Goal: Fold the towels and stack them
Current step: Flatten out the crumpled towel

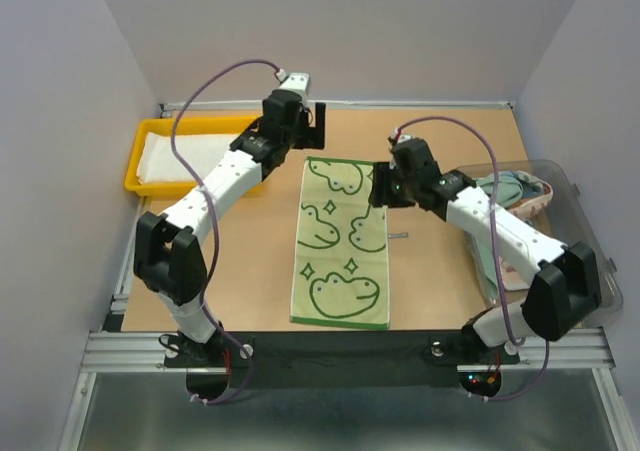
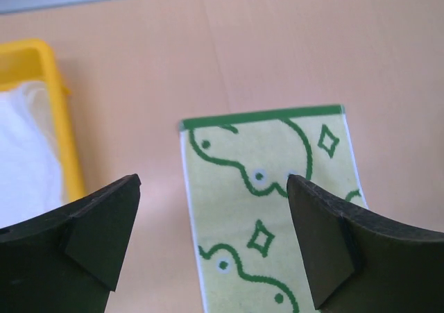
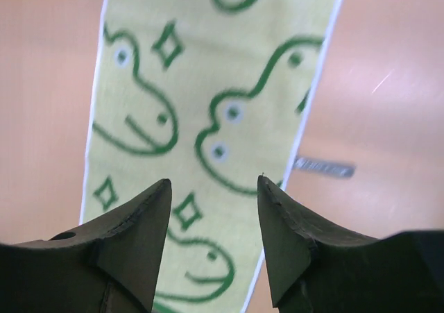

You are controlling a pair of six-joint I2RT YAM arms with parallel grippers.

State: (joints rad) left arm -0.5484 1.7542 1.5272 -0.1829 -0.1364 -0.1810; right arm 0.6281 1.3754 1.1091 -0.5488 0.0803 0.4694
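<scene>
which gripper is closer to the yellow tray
Left. The left gripper hovers beyond the towel, just right of the yellow tray; the right gripper hangs over that towel's right edge.

Soft, even, bright light falls from above, and the arms cast only faint shadows on the table (image 1: 250, 271). The top view is sharp. The right wrist view is blurred, smearing the towel (image 3: 208, 84) print, but its dark foreground is sharp.
</scene>
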